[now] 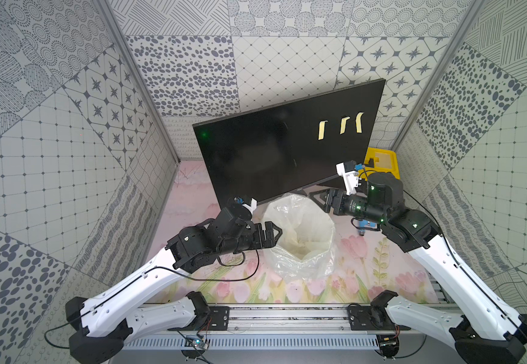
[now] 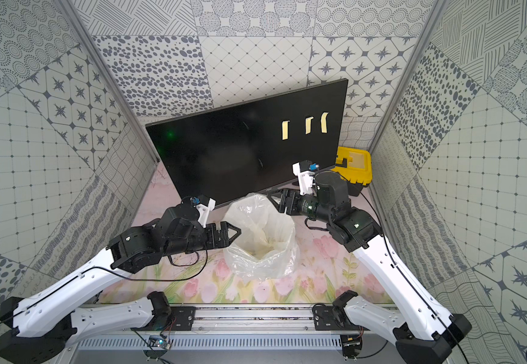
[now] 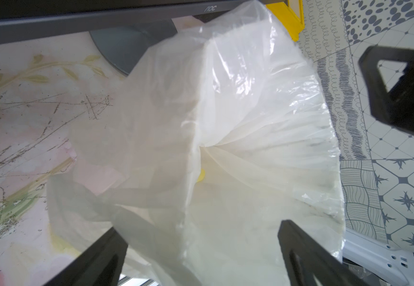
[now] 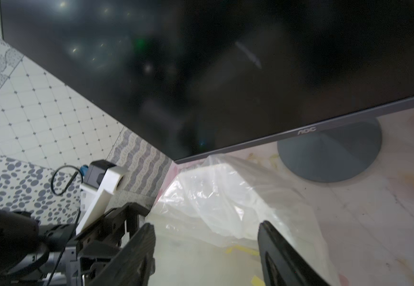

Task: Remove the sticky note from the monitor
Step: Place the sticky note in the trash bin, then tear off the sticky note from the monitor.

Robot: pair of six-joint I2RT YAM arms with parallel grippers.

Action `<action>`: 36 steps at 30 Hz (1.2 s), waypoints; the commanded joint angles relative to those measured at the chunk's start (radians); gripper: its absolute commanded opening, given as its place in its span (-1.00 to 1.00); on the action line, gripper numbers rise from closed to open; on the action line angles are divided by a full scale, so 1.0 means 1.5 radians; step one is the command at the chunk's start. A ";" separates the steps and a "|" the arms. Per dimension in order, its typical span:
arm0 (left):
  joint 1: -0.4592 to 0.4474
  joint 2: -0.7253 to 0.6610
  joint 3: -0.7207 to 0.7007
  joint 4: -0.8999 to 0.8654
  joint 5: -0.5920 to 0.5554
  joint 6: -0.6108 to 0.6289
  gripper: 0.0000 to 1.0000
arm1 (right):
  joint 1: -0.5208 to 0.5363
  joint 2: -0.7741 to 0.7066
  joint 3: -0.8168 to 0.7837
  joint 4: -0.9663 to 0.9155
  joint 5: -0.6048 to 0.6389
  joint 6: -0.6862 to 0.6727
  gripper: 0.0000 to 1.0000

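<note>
1. Three yellow notes (image 1: 321, 130) (image 1: 344, 125) (image 1: 359, 122) were stuck in a row on the upper right of the monitor (image 1: 255, 151), their top edges curling off the glass.
2. A clear bag (image 1: 287, 271) stood open on the desk (image 1: 366, 277) just near of the monitor. We saw yellow slips (image 4: 244, 250) at its bottom and judged them to be notes already dropped.
3. The right claw (image 4: 206, 227) hung over the bag's far right rim, jaws apart and empty.
4. The left claw (image 1: 274, 233) sat at the bag's left rim, jaws spread wide and gripping nothing. We could not tell whether it touched the plastic.
5. We judged the task partly done: three notes were left to peel off and drop in the bag.
</note>
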State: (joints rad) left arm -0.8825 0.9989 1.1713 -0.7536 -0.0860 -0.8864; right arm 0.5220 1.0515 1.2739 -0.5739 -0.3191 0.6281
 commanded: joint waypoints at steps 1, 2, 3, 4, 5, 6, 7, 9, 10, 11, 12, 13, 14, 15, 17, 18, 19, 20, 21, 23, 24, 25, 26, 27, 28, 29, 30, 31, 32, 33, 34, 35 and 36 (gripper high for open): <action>-0.004 -0.006 -0.004 -0.024 -0.021 0.006 0.99 | -0.063 -0.010 0.027 0.051 0.029 0.006 0.45; -0.004 -0.007 -0.005 -0.023 -0.021 0.006 0.99 | -0.093 -0.008 0.029 0.065 0.024 0.016 0.45; -0.004 -0.007 -0.006 -0.023 -0.020 0.007 0.99 | -0.124 -0.004 0.028 0.084 0.013 0.031 0.45; -0.004 -0.007 -0.007 -0.023 -0.020 0.007 0.99 | -0.151 -0.001 0.024 0.108 -0.003 0.052 0.45; -0.004 -0.007 -0.007 -0.024 -0.019 0.008 0.99 | -0.182 0.003 0.021 0.137 -0.020 0.076 0.45; -0.005 -0.007 -0.007 -0.024 -0.019 0.007 0.98 | -0.210 0.007 0.015 0.171 -0.039 0.104 0.44; -0.004 -0.007 -0.008 -0.024 -0.018 0.008 0.99 | -0.235 0.015 0.007 0.200 -0.059 0.129 0.45; -0.005 -0.007 -0.007 -0.023 -0.017 0.010 0.99 | -0.275 0.033 -0.009 0.284 -0.094 0.193 0.43; -0.004 -0.007 -0.007 -0.022 -0.017 0.011 0.99 | -0.292 0.043 -0.018 0.333 -0.113 0.228 0.42; -0.004 -0.006 -0.006 -0.023 -0.016 0.012 0.99 | -0.305 0.056 -0.028 0.379 -0.124 0.262 0.41; -0.004 -0.005 -0.006 -0.022 -0.015 0.013 0.99 | -0.316 0.069 -0.035 0.419 -0.133 0.294 0.39; -0.004 -0.005 -0.005 -0.023 -0.016 0.014 0.99 | -0.323 0.082 -0.040 0.458 -0.140 0.319 0.38; -0.004 -0.005 -0.004 -0.022 -0.015 0.015 0.99 | -0.328 0.097 -0.042 0.486 -0.145 0.339 0.38; -0.004 -0.003 -0.004 -0.020 -0.014 0.015 0.99 | -0.332 0.107 -0.044 0.512 -0.148 0.357 0.37; -0.004 -0.003 -0.004 -0.019 -0.013 0.016 0.99 | -0.335 0.132 -0.048 0.563 -0.150 0.392 0.34; -0.005 -0.003 -0.004 -0.018 -0.012 0.017 0.99 | -0.336 0.144 -0.048 0.581 -0.151 0.408 0.33; -0.004 -0.003 -0.004 -0.016 -0.011 0.016 0.99 | -0.336 0.156 -0.048 0.603 -0.153 0.420 0.33; -0.004 -0.002 -0.004 -0.015 -0.010 0.016 0.99 | -0.336 0.166 -0.048 0.619 -0.153 0.429 0.31; -0.004 -0.002 -0.004 -0.015 -0.009 0.016 0.99 | -0.337 0.176 -0.047 0.627 -0.151 0.437 0.30; -0.004 -0.002 -0.003 -0.012 -0.009 0.017 0.99 | -0.336 0.194 -0.044 0.648 -0.149 0.449 0.29; -0.004 -0.001 -0.003 -0.012 -0.007 0.017 0.99 | -0.336 0.204 -0.041 0.655 -0.149 0.454 0.27; -0.004 -0.001 -0.002 -0.010 -0.007 0.017 0.98 | -0.336 0.212 -0.040 0.662 -0.149 0.457 0.26; -0.005 0.001 -0.002 -0.009 -0.006 0.018 0.99 | -0.336 0.218 -0.037 0.664 -0.147 0.458 0.24; -0.004 0.002 -0.001 -0.008 -0.004 0.019 0.99 | -0.336 0.229 -0.034 0.671 -0.146 0.458 0.23; -0.004 0.002 -0.001 -0.007 -0.005 0.019 0.98 | -0.336 0.234 -0.033 0.676 -0.145 0.459 0.22; -0.004 0.002 0.000 -0.007 -0.004 0.019 0.99 | -0.337 0.242 -0.032 0.680 -0.144 0.459 0.21; -0.005 0.003 0.000 -0.006 -0.003 0.019 0.99 | -0.336 0.247 -0.030 0.684 -0.141 0.458 0.20; -0.005 0.003 0.000 -0.005 -0.003 0.019 0.99 | -0.336 0.250 -0.028 0.684 -0.139 0.456 0.20; -0.004 0.004 0.000 -0.005 -0.002 0.018 0.99 | -0.337 0.256 -0.026 0.684 -0.137 0.453 0.20; -0.004 0.004 0.000 -0.005 -0.002 0.019 0.99 | -0.337 0.259 -0.024 0.685 -0.135 0.449 0.20; -0.004 0.004 0.000 -0.005 -0.002 0.018 0.99 | -0.338 0.262 -0.022 0.690 -0.131 0.446 0.19; -0.004 0.003 0.000 -0.005 -0.002 0.019 0.99 | -0.340 0.264 -0.020 0.691 -0.129 0.443 0.19; -0.004 0.004 0.000 -0.005 -0.002 0.018 0.99 | -0.344 0.265 -0.017 0.690 -0.127 0.440 0.19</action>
State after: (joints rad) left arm -0.8825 1.0019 1.1622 -0.7746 -0.1005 -0.8852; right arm 0.0162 1.4475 1.2102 0.3828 -0.5228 1.3018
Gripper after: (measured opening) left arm 0.994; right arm 0.596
